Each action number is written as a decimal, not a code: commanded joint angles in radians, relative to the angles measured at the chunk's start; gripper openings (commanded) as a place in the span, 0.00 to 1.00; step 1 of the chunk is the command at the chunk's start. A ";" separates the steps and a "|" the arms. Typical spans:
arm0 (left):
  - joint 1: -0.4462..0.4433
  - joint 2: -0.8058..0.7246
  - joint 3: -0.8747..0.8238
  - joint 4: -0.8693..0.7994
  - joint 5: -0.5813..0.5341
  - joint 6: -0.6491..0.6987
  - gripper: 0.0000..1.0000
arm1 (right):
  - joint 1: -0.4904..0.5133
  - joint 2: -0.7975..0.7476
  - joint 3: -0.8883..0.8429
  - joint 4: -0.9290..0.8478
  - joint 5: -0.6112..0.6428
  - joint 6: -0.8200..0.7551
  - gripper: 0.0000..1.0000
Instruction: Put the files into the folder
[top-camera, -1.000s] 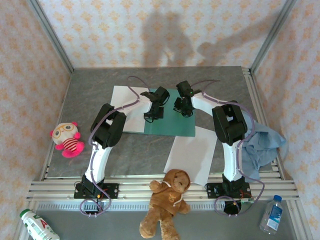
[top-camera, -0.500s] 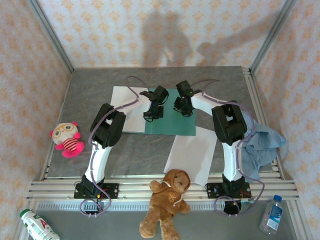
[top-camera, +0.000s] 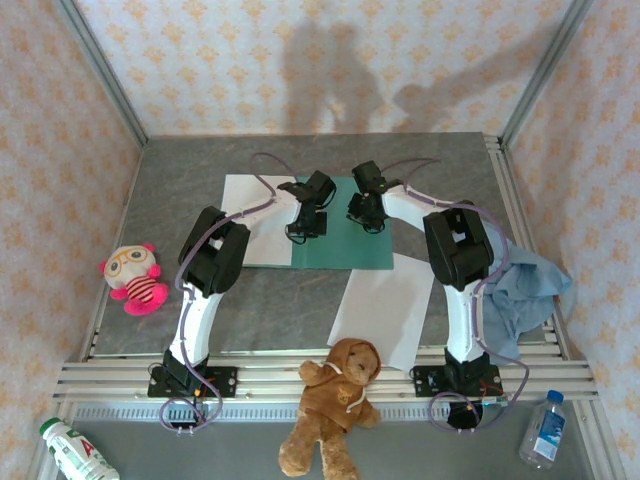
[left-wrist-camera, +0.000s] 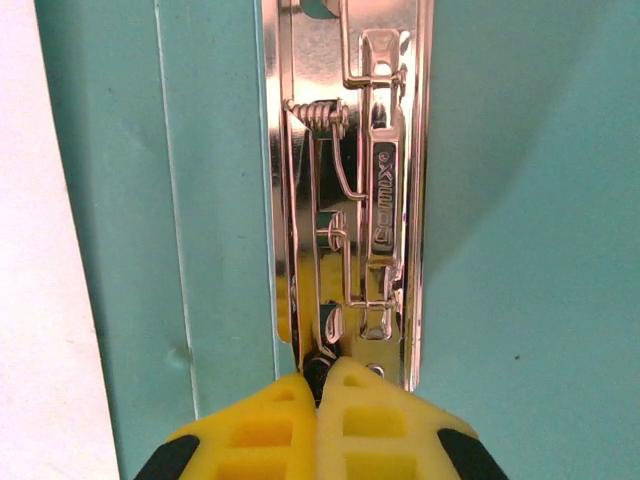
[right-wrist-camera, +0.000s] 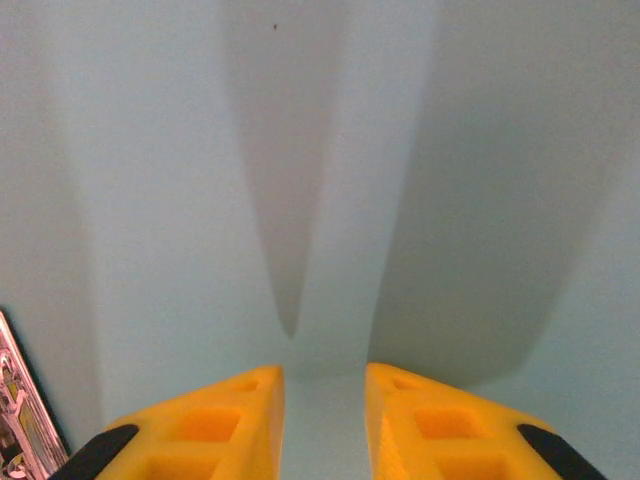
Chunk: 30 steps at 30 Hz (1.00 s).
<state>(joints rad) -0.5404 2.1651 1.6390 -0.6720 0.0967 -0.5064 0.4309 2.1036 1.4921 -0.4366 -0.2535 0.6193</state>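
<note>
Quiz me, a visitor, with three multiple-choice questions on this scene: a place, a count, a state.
1. The loose white paper sheet near the brown teddy bear lies: A) on blue cloth B) on the grey table C) on a bottle.
2. Plush toys in sight: A) one B) two C) four.
3. The left gripper at the teal card folder's metal clip is: A) wide open B) shut C) holding paper.
Answers: 1B, it lies flat on the tabletop; 2B, teddy plus pink plush doll; 3B, its yellow fingers meet.
</note>
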 joint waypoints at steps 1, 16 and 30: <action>-0.021 -0.007 -0.019 0.032 0.117 0.006 0.00 | 0.046 0.058 -0.033 -0.022 -0.067 0.018 0.28; 0.001 -0.023 0.028 -0.021 0.091 0.018 0.00 | 0.046 0.057 -0.043 -0.022 -0.062 0.016 0.28; 0.008 -0.060 0.155 -0.150 -0.041 0.061 0.20 | 0.045 0.059 -0.032 -0.047 -0.043 0.000 0.28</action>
<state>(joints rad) -0.5282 2.1468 1.7554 -0.7815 0.0868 -0.4671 0.4316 2.1040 1.4895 -0.4294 -0.2539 0.6189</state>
